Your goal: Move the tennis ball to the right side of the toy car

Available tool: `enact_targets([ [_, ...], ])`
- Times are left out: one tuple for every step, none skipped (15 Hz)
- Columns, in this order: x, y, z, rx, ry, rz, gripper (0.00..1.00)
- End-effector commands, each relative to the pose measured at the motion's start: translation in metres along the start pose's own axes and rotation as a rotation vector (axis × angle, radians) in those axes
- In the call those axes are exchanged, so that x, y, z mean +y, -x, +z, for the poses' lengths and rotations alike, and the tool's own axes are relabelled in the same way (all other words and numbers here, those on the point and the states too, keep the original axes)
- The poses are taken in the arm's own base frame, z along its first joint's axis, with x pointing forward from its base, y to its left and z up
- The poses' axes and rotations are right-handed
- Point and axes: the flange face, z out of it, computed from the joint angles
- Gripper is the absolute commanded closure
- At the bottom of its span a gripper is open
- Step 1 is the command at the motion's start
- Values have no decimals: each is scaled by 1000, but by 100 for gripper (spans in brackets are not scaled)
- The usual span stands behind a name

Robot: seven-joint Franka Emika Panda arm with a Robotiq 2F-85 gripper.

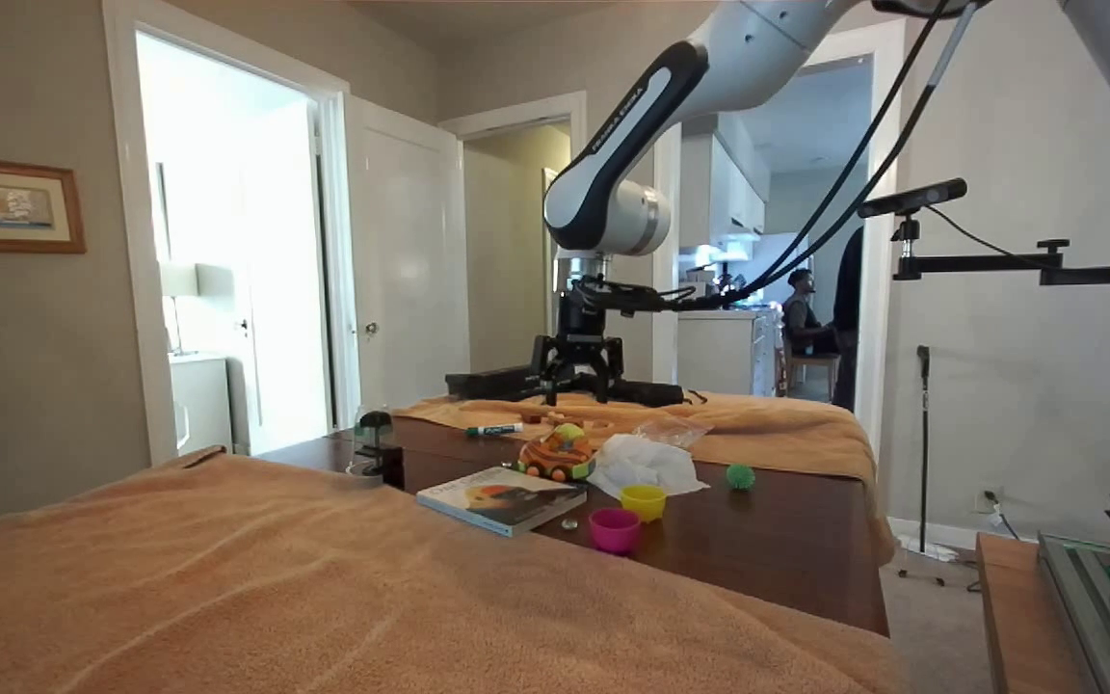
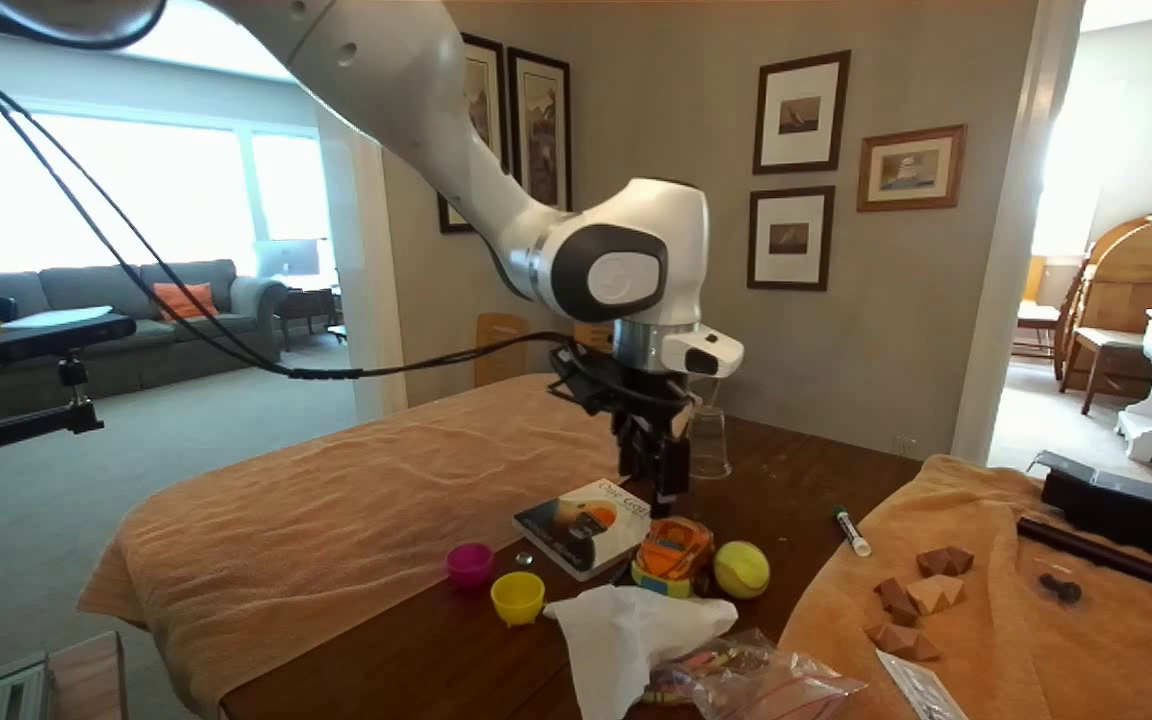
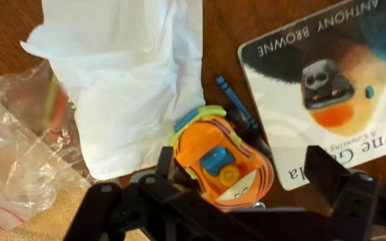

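Note:
The yellow-green tennis ball (image 2: 742, 570) rests on the dark table beside the orange toy car (image 2: 676, 548). In an exterior view, the ball's top (image 1: 569, 433) shows behind the toy car (image 1: 555, 458). The ball does not show in the wrist view. My gripper (image 2: 668, 497) points down above the table near the car and the book, and it also shows in an exterior view (image 1: 576, 390). In the wrist view the fingers (image 3: 240, 157) are wide apart and hold nothing. The toy car (image 3: 219, 164) lies below, between them in the picture.
A book (image 2: 586, 528) lies beside the car. A white cloth (image 2: 626, 640) and a plastic bag of crayons (image 2: 766, 685) lie close by. A yellow cup (image 2: 518, 598), magenta cup (image 2: 470, 565), clear glass (image 2: 709, 445), marker (image 2: 851, 532) and green spiky ball (image 1: 740, 476) stand around.

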Motion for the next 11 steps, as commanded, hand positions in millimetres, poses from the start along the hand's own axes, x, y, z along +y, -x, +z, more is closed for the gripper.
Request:
enact_targets([
  [-2,71,-30,-50,46,-135,0],
  [-4,87,-35,-53,62,-185,0],
  [-6,103,-39,-61,81,-233,0],
  [-8,118,-43,-56,101,-266,0],
  [-11,132,-48,-39,106,-295,0],
  [-14,94,-34,-59,81,-221,0],
  [-16,108,-38,-59,88,-243,0],
  [-17,117,-42,-57,90,-254,0],
  [-17,123,-44,-57,90,-260,0],
  [-16,126,-45,-56,89,-263,0],
  [-15,127,-45,-58,89,-264,0],
])
